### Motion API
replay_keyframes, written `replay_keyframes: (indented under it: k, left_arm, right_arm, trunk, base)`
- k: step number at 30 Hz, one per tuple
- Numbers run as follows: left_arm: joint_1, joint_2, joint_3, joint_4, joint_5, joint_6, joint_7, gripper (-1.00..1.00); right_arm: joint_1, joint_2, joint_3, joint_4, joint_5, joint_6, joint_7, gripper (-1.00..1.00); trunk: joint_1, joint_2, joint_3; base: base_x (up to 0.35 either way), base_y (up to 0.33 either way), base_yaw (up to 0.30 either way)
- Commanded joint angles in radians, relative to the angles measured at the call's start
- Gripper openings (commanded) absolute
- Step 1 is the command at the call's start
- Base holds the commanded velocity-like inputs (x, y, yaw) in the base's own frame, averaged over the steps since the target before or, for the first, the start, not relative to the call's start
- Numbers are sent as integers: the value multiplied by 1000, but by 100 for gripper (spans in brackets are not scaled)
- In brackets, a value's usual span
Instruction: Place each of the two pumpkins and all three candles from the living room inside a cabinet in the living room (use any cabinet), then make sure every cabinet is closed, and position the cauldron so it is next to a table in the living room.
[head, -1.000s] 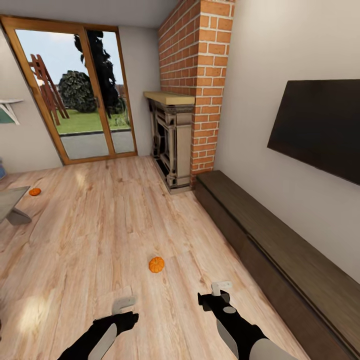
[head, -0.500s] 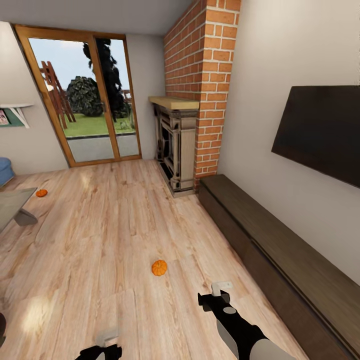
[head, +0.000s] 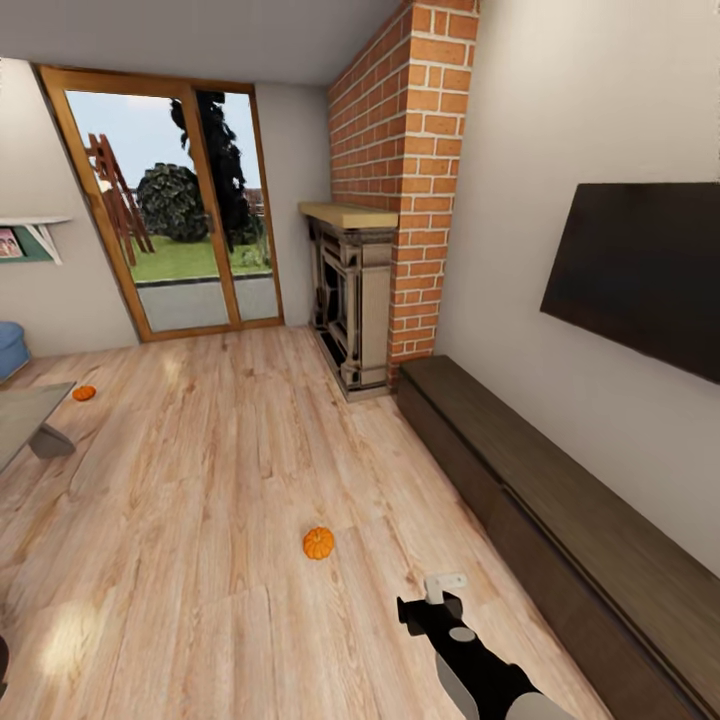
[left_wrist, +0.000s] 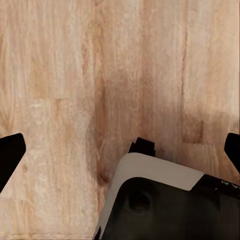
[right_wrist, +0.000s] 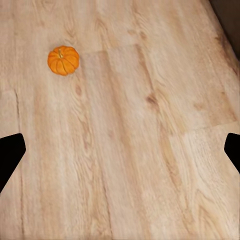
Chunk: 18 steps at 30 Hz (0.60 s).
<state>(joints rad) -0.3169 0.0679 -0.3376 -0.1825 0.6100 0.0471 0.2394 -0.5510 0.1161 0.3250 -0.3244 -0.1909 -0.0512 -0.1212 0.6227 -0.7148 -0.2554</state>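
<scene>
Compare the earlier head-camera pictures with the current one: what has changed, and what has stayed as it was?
The left arm, seen low in the head view a second ago, has dropped out of that view. The camera itself has shifted a little, so the room's slight slide is no move of things. The right gripper stays low over the floor, holding nothing. Both pumpkins, the near one and the far one, lie where they were, and the cabinet stays closed.

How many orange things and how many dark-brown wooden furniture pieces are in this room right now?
Orange pumpkins: 2, one near the robot and one far off by the table.
Dark-brown cabinet: 1.
Total: 3.
</scene>
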Motion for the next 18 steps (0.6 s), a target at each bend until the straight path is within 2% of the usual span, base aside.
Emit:
replay_keyframes:
  k: [1, 3, 8, 18]
  left_arm:
    - [11, 1, -9, -3, 6, 3, 6, 100]
    - [40, 1, -9, -2, 5, -2, 6, 100]
    - [86, -1, -11, 0, 4, -7, 5, 100]
    - [100, -1, -11, 0, 4, -9, -1, 100]
  right_arm:
    - [2, -1, 8, 1, -11, -14, -6, 100]
    - [21, 0, 9, 1, -13, -52, -7, 100]
    - [39, 1, 10, 1, -14, -76, -7, 100]
    - [49, -1, 7, 1, -23, -85, -6, 100]
  trunk:
    - [0, -1, 0]
    - [0, -1, 4]
    - [0, -1, 12]
    - [0, -1, 28]
  base:
    - [0, 0, 0]
    - [0, 0, 0]
    - [0, 0, 0]
    - [0, 0, 0]
